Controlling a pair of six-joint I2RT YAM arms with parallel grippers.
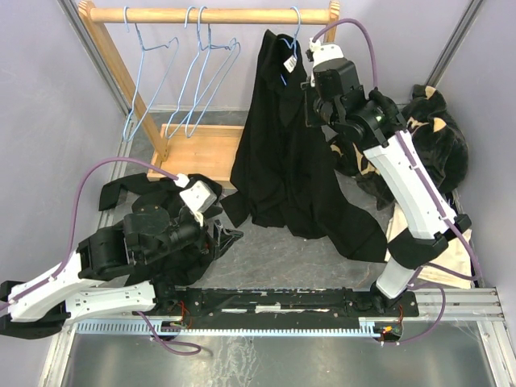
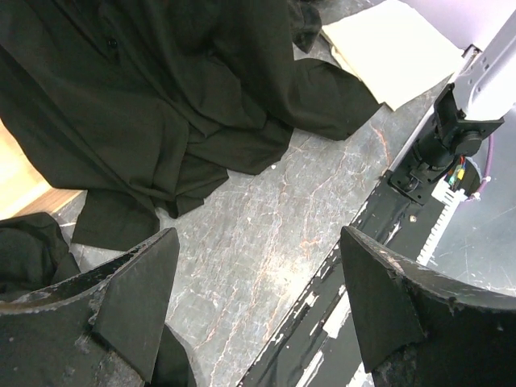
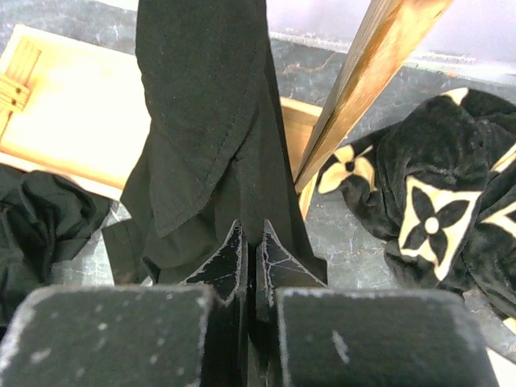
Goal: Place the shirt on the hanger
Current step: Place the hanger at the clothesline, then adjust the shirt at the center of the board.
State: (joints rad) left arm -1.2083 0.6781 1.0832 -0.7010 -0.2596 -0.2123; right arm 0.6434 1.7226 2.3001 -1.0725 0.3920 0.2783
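Note:
The black shirt (image 1: 282,153) hangs from the wooden rack's bar on a light-blue hanger (image 1: 295,24), its white tag (image 1: 289,61) at the collar and its hem pooled on the table. My right gripper (image 1: 313,105) is raised beside the shirt's upper right side, shut on a fold of its cloth; the right wrist view shows the fingertips (image 3: 242,254) pinching the black fabric (image 3: 201,105). My left gripper (image 1: 216,230) is raised at the left, open and empty (image 2: 258,298) above bare table. The shirt's lower part (image 2: 161,97) lies ahead of it.
A wooden rack (image 1: 210,14) with a base board (image 1: 201,153) holds several spare blue hangers (image 1: 197,76). A second black garment (image 1: 149,193) lies under my left arm. A black plush garment with tan flowers (image 1: 435,137) and a cream cloth (image 2: 395,48) lie at the right.

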